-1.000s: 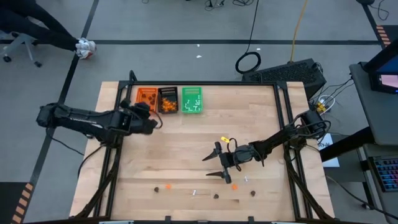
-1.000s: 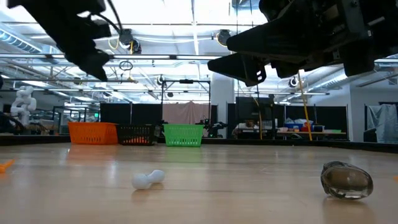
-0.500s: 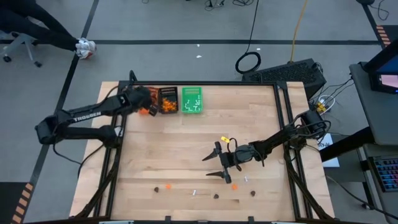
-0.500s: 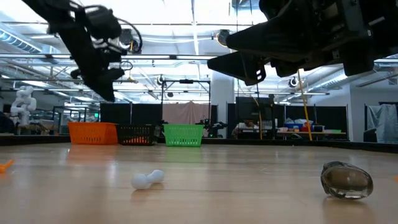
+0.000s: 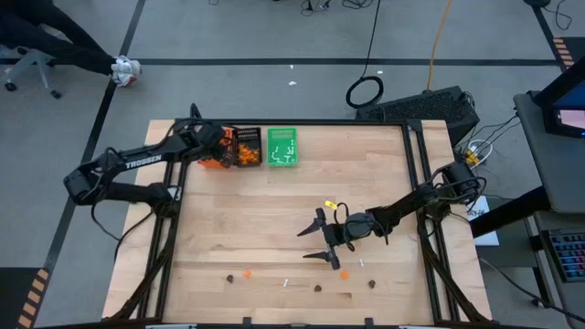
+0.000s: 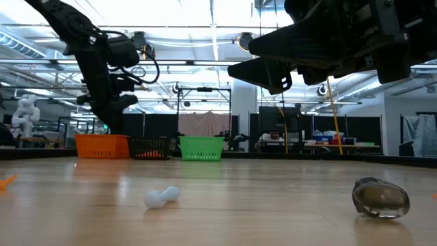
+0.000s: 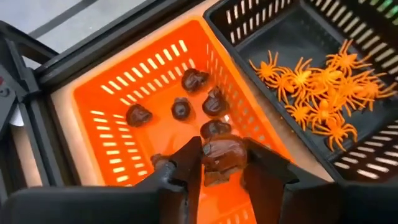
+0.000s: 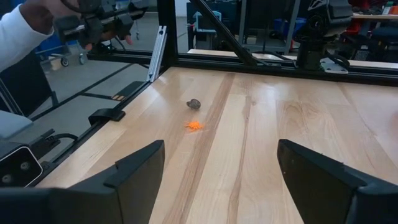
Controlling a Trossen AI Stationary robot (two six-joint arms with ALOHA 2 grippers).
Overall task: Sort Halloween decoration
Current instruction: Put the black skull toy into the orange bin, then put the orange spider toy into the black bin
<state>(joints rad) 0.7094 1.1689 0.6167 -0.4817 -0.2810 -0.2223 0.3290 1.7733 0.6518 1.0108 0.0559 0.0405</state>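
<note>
Dark brown blob point(image 7: 222, 157) sits between left tool point(image 7: 219, 167) fingers above orange tray point(image 7: 118, 99).

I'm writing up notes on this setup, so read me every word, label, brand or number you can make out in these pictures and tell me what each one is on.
"TROSSEN": white letters along the left arm, in the high view; small, but it reads.
Monitor at the right edge of the high view: lit pink, any text too small to read.
Nothing else: no readable print on the orange tray, black tray, green tray or table.
</note>
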